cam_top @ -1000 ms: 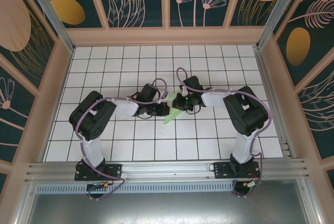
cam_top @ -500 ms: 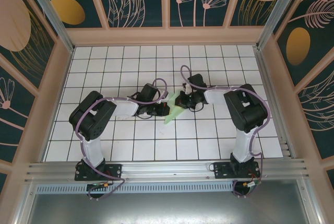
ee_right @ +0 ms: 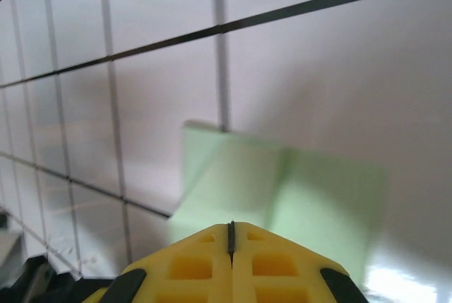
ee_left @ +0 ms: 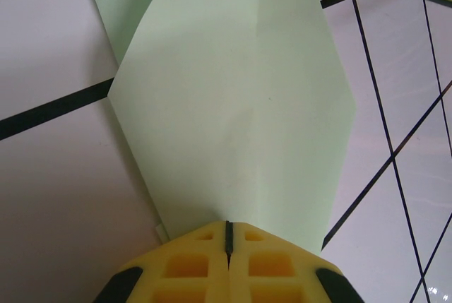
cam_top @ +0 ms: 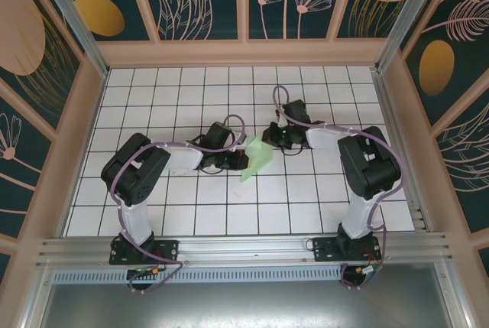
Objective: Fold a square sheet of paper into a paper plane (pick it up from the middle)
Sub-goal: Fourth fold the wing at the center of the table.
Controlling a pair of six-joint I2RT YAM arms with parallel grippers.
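From above I see the sheet of paper lying on the white gridded table, near the middle and between the two arms. It is pale mint green, plain, and already partly folded: no longer square, but a longish shape running at a slant from the near left to the far right. In the left wrist camera it spreads out from a narrow end into a wide body with angled corners on both sides, a faint crease runs up its middle, and a second layer shows at the upper left. The left gripper has its yellow fingers pressed together right at that narrow end. I cannot quite tell whether the paper is pinched between them or only lies beneath the tips. The right gripper is also closed with nothing between its fingers, and it sits just over the far end of the paper, which looks blurred and soft-edged in its own camera.
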